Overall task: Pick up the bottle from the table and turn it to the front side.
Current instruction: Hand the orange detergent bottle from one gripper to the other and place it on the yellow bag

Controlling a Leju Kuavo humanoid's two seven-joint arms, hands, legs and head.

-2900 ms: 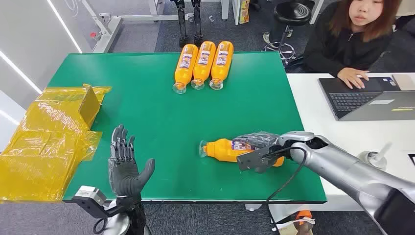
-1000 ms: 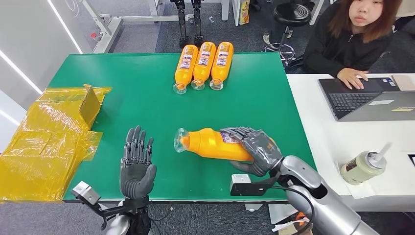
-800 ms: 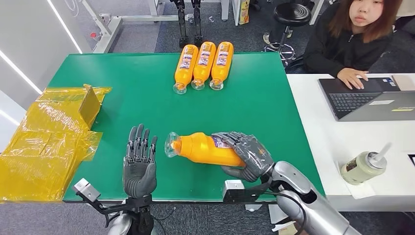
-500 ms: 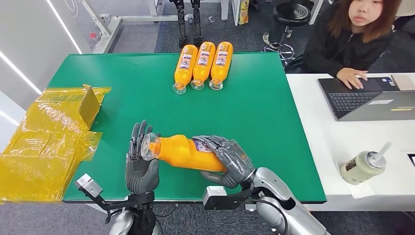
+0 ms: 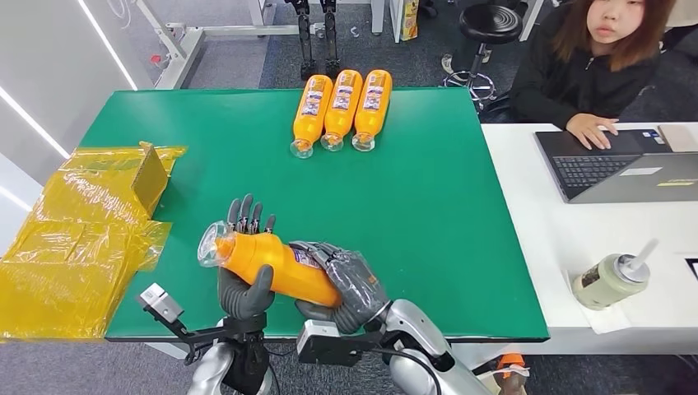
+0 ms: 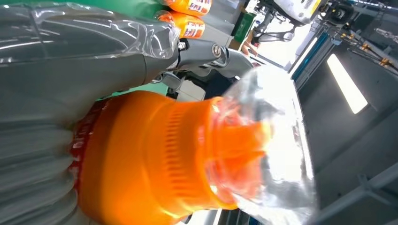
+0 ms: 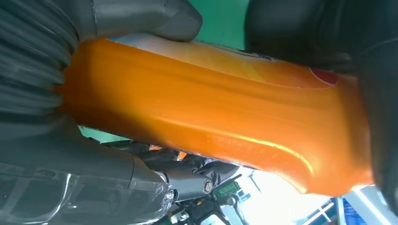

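An orange bottle [image 5: 272,262] with a clear cap cover is lifted above the near edge of the green table [image 5: 428,189], lying sideways with its cap end to the left. My right hand [image 5: 350,284] grips its base end, with the fingers [image 7: 324,28] wrapped over the label. My left hand [image 5: 243,292] stands upright at the bottle's neck. Its fingers [image 5: 249,212] are straight behind the bottle and its thumb is in front, not closed around it. The neck and cap [image 6: 155,159] lie close against the left hand [image 6: 70,61]. The orange body [image 7: 211,108] shows in the right wrist view.
Three more orange bottles [image 5: 342,107] lie side by side at the table's far edge. Crumpled yellow plastic [image 5: 82,239] covers the left side. A person sits at a laptop [image 5: 625,164] on the white desk to the right, where a lidded cup [image 5: 609,280] stands.
My right hand lifted the bottle off the table and carried it left. The bottle's neck now lies against my raised left hand, which has shifted slightly right.
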